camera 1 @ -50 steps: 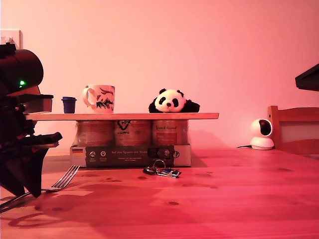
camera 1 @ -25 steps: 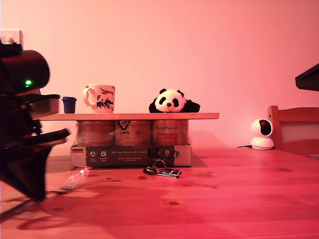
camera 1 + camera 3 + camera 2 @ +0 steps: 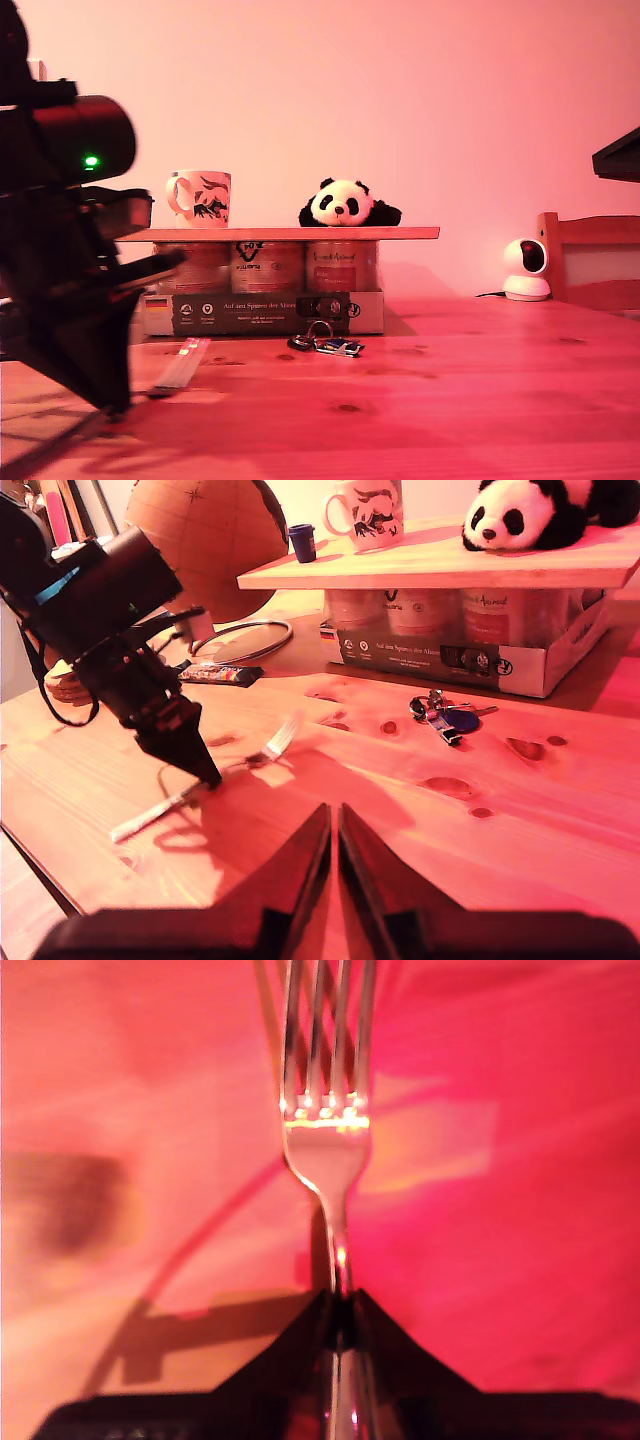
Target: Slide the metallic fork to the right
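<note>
1. Exterior view: our first end effector (image 3: 105, 395), lower left of frame, drags the metallic fork (image 3: 182, 365) across the tabletop (image 3: 450, 410); its blurred tines may snag the key bunch (image 3: 327, 343).
2. First wrist view: jaws clenched on the fork's handle; a thin grip may slip.
3. Second wrist view: our second end effector (image 3: 335, 825) hangs clenched, empty.

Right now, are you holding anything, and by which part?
Yes: my first pincer grips the metallic fork by its handle, tines pointing away. My second pincer is shut and holds nothing.

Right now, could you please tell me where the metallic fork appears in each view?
Exterior view: metallic fork, blurred, low at the exterior view's left.
First wrist view: fork held in my first gripper.
Second wrist view: fork beneath the other arm.
Shared landmark: keys.
</note>
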Motion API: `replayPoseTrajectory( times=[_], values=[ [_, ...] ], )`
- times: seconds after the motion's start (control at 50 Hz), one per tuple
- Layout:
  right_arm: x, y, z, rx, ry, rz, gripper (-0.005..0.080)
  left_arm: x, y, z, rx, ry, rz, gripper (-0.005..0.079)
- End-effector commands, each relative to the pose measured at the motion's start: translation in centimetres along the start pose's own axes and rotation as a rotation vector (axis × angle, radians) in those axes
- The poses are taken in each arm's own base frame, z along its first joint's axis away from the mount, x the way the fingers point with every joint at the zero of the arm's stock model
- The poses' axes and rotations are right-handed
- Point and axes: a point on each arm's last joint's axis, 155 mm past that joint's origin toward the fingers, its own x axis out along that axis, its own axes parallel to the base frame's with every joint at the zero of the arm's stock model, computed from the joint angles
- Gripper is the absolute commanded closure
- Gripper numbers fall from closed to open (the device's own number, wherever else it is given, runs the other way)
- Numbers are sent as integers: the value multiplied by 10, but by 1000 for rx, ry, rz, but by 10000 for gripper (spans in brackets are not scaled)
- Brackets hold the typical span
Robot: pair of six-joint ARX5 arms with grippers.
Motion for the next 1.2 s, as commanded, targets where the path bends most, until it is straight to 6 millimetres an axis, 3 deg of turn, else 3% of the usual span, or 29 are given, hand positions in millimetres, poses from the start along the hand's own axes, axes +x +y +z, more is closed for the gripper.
replayPoseTrajectory(
  times=[0.0, 0.22, 0.58, 0.86, 1.18],
  values=[
    [-2, 2, 11, -12, -36, 6, 764, 12, -4, -8, -15, 32, -6, 732],
    [-2, 3, 14, -14, -47, 8, 764, 29, -30, -12, -15, 41, -62, 731],
    [-2, 3, 14, -14, -48, 8, 764, 35, -74, 4, -23, -41, -169, 731],
    [-2, 3, 15, -15, -52, 8, 764, 53, -102, 8, 0, -30, -202, 723],
    [-2, 3, 16, -15, -54, 8, 764, 64, -156, 23, 53, -13, -292, 718]
  ],
)
